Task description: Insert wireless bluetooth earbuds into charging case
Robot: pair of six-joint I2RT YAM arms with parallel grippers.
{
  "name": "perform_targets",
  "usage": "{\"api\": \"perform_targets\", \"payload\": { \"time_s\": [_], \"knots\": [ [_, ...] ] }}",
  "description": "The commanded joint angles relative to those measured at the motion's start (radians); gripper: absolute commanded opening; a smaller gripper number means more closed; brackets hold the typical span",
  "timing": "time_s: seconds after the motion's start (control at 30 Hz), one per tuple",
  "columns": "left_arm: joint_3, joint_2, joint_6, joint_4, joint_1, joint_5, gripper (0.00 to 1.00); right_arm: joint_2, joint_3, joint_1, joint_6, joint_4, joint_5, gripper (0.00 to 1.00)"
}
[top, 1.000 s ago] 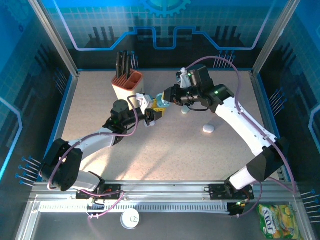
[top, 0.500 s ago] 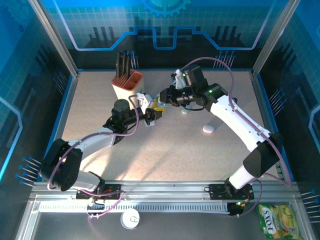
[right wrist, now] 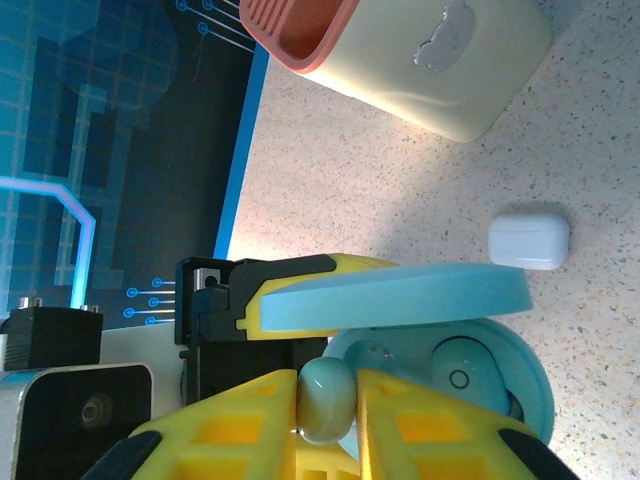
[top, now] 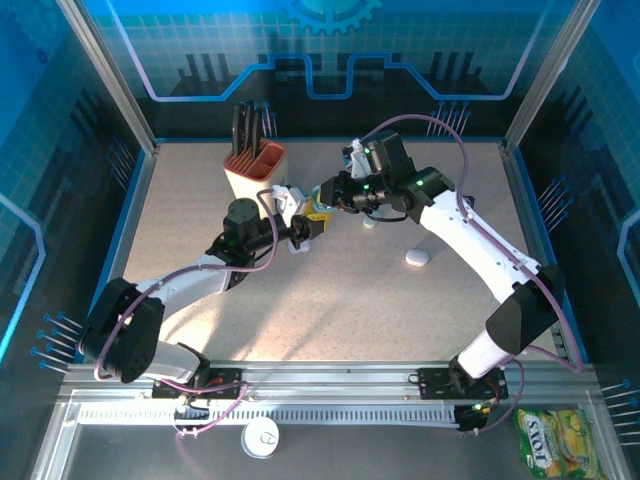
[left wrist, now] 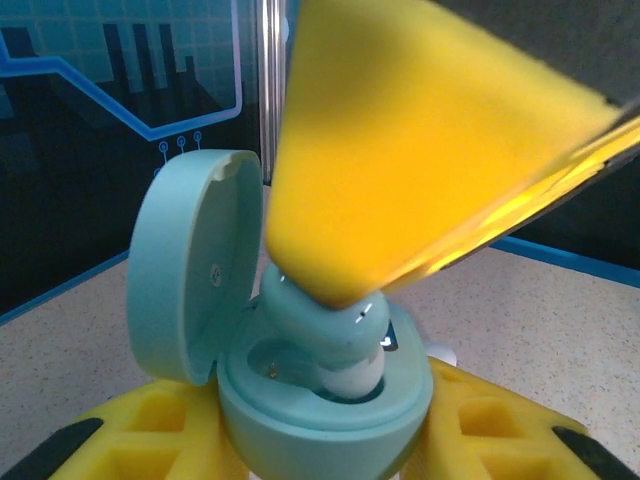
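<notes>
My right gripper point(right wrist: 327, 392) clamped on a teal earbud point(left wrist: 335, 330), its tip in a well of the open charging case point(left wrist: 320, 415), my left gripper point(top: 303, 230) clamped on the case

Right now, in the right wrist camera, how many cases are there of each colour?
Teal case: 1
White case: 1
Total: 2
</notes>
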Motion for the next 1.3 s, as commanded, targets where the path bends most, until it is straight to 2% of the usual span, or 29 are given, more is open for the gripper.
{"api": "perform_targets", "payload": {
  "time_s": [0.0, 0.43, 0.57, 0.7, 0.8, 0.97, 1.1, 1.17, 1.27],
  "knots": [
    [0.029, -0.035, -0.009, 0.015, -0.006, -0.020, 0.34, 0.006, -0.016, 0.015, -0.011, -0.004, 0.011, 0.22],
    [0.002, -0.053, -0.009, 0.020, -0.005, -0.041, 0.35, -0.038, -0.031, -0.001, -0.004, 0.000, 0.032, 0.38],
    [-0.020, -0.060, -0.004, 0.029, -0.004, -0.034, 0.35, -0.081, -0.040, -0.012, -0.035, 0.030, 0.023, 0.46],
    [-0.043, -0.062, 0.016, 0.030, -0.003, -0.038, 0.36, -0.110, -0.050, -0.025, -0.067, 0.069, -0.014, 0.48],
    [-0.050, -0.063, 0.032, 0.021, -0.003, -0.024, 0.35, -0.108, -0.034, -0.033, -0.077, 0.059, 0.007, 0.46],
    [-0.051, -0.072, 0.087, -0.037, -0.004, -0.002, 0.35, -0.046, 0.047, -0.043, -0.119, -0.003, 0.051, 0.36],
    [-0.062, -0.091, 0.151, -0.079, -0.011, 0.013, 0.35, 0.019, 0.127, -0.042, -0.149, -0.062, 0.048, 0.30],
    [-0.072, -0.101, 0.155, -0.078, -0.012, 0.014, 0.34, 0.043, 0.148, -0.042, -0.157, -0.076, 0.042, 0.25],
    [-0.077, -0.111, 0.148, -0.079, -0.013, 0.012, 0.34, 0.072, 0.159, -0.041, -0.161, -0.089, 0.019, 0.24]
  ]
}}
